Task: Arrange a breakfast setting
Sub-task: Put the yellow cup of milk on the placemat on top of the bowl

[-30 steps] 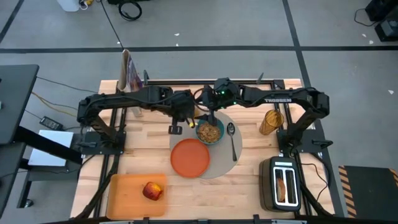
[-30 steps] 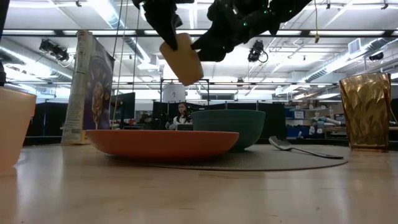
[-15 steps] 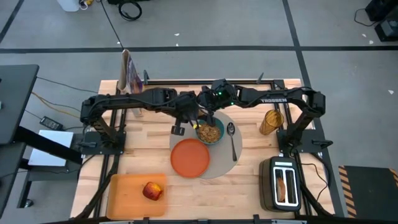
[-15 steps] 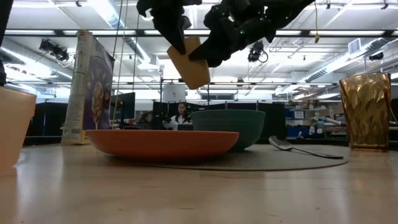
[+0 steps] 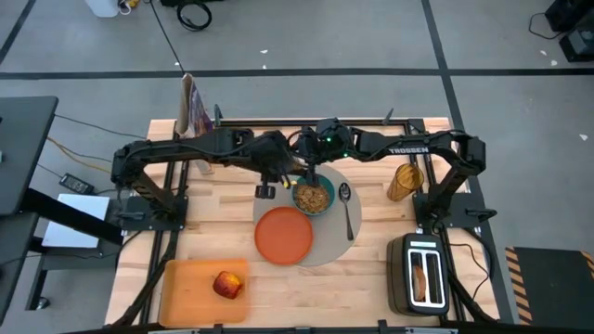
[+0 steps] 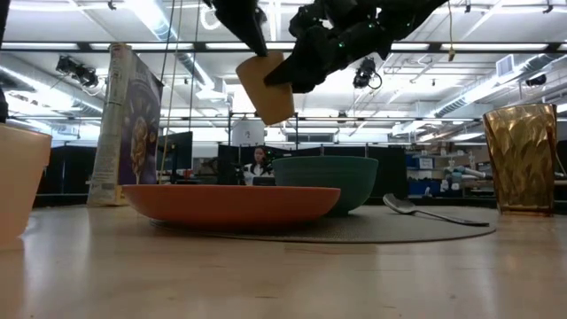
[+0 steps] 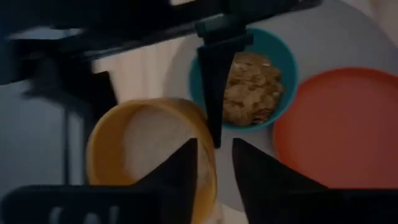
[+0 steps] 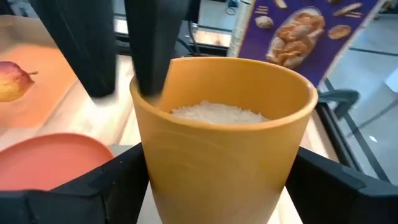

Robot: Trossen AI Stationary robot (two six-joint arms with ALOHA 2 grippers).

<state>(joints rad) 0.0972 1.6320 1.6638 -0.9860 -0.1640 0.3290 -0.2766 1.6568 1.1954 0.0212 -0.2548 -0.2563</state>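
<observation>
Left pincer (image 6: 252, 40): nearly closed, beside cup rim | Right pincer: clamped on cup (image 6: 266, 87), cup tilted in air left of bowl (image 5: 314, 197) | Plate (image 5: 284, 235), spoon (image 5: 346, 206): on placemat (image 5: 336, 243) | Apple (image 5: 225, 284): near-left.

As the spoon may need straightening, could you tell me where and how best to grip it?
Take the metal spoon by the middle of its thin handle, straight down from above, pincer fingers across the handle. It lies flat on the grey placemat beside the teal bowl, so a sideways approach finds nothing to grip.
</observation>
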